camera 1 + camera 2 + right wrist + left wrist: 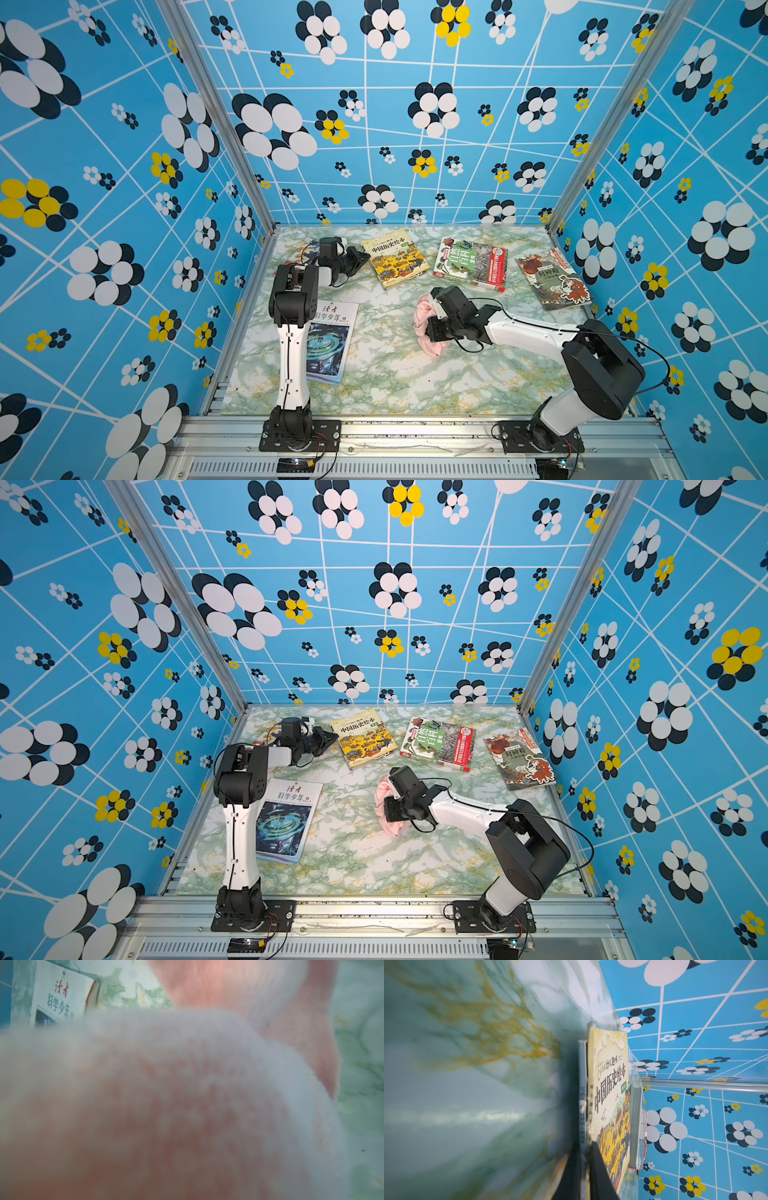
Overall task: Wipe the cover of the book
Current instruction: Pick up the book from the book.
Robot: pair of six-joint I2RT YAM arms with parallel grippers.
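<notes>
Pinching yellow book point(395, 258) edge, left tool point(367, 258)

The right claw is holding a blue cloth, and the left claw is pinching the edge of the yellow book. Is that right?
Not quite. The cloth is pink, not blue; both top views and the right wrist view show that. The right claw does hold it, and the left claw is pinching the edge of the yellow book.
</notes>
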